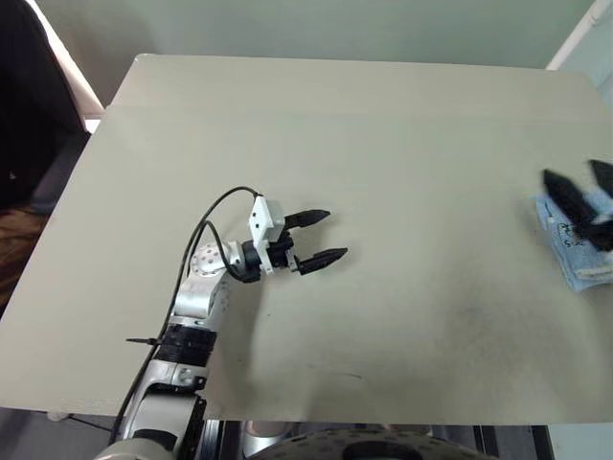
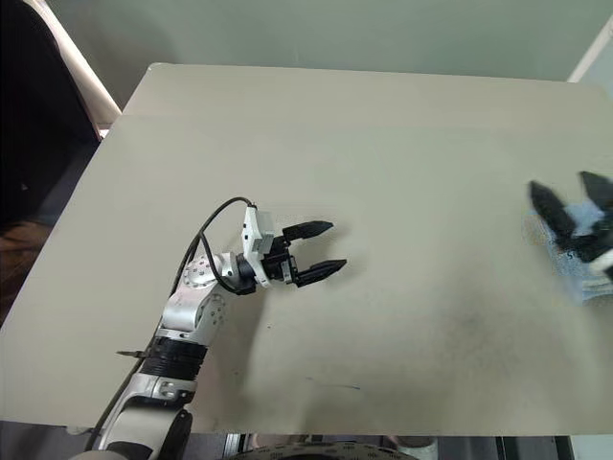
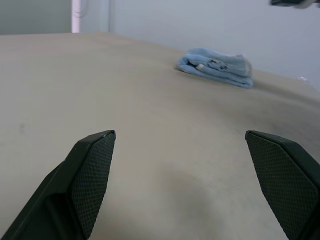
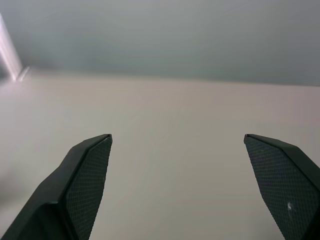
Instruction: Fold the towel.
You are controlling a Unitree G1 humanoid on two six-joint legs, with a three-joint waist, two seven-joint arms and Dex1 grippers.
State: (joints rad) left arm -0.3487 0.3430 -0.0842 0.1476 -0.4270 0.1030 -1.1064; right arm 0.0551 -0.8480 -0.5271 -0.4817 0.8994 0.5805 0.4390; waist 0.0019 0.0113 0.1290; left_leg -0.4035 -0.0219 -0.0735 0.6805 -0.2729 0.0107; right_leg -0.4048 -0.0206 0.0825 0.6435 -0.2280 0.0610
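Observation:
The towel (image 1: 582, 270) is a light blue bundle, folded small, lying at the table's right edge with a dark printed mark on top. From the left wrist view the towel (image 3: 215, 67) is a low stack far across the table. My right gripper (image 1: 571, 172) hangs open over the towel, its fingers apart and nothing between them; it does not touch the cloth. My left gripper (image 1: 335, 234) stands open at the table's middle left, pointing right toward the towel, well apart from it. Bare tabletop lies between the left fingers (image 3: 95, 165).
The beige table (image 1: 335, 125) runs wide between the two grippers, with faint dark smudges near the front right. Its front edge lies close to me. A dark object (image 1: 29, 105) stands beside the table's left side, and a wall rises behind the far edge.

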